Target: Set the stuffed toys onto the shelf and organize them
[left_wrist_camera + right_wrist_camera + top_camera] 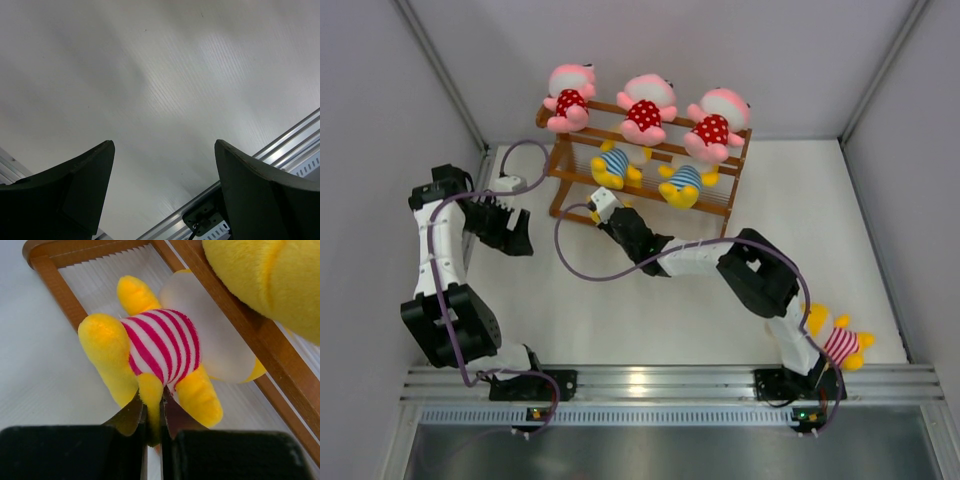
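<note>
Right gripper (154,422): jaws closed on one yellow limb of a red-striped toy (160,352), pinched thin between the fingertips. This toy is at the shelf's (50,275) bottom tier, near its left end, head tucked under the rail above. Whether it already rests on the bottom rails cannot be told.

Left gripper (160,190): open, empty, standing off to the left of the shelf.

Progress:
- Top tier: three pink toys (646,105) seated in a row, evenly spread. Done.
- Middle tier: two blue-striped toys (613,163) side by side. Done.
- Bottom tier: the red-striped toy is being placed; release not yet made.
- One more red-striped toy, the last toy (840,343), lies on the table well away from the shelf, beside the right arm's base. Not yet collected.

Judgement: task well past halfway; two toys remain to be settled, both probably for the bottom tier.

View comparison:
- The overhead view alone shows the tier count, the last toy and both arms' positions; there the right gripper hides nearly all of its toy.
- The right wrist view alone shows the grip and the stripes, plus yellow plush (265,280) on the tier above.
- The left wrist view shows only bare floor and frame rail.
</note>
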Controlling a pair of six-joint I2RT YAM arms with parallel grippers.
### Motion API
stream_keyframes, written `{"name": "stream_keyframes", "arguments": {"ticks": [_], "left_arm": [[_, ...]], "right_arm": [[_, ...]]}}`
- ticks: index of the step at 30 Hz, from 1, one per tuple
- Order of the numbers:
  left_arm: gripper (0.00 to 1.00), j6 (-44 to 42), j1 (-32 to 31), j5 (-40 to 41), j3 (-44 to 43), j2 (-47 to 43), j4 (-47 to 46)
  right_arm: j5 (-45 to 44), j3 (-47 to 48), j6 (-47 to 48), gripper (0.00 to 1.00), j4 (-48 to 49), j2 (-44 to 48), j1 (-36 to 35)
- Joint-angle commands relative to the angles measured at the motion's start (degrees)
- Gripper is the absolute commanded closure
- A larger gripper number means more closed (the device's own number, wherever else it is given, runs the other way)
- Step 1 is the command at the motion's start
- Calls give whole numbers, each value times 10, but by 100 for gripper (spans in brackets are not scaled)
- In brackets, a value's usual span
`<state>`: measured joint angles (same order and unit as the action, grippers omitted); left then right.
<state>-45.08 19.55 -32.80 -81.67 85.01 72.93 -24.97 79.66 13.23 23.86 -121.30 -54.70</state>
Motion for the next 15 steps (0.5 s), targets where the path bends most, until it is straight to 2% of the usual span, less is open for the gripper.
{"name": "stream_keyframes", "arguments": {"ticks": [1, 6, 13, 15], "left_arm": [[13, -17, 7, -7, 5, -5, 11], [13, -17, 8, -8, 8, -4, 10], [13, -17, 7, -10, 9, -6, 11], [13, -18, 8, -9, 10, -6, 10]], "right_arm": [[-14, 27, -8, 100, 41, -6, 6], [-16, 28, -15, 99, 25, -8, 15], [5, 36, -34, 89, 10, -8, 21], [11, 36, -37, 81, 8, -8, 21]]}}
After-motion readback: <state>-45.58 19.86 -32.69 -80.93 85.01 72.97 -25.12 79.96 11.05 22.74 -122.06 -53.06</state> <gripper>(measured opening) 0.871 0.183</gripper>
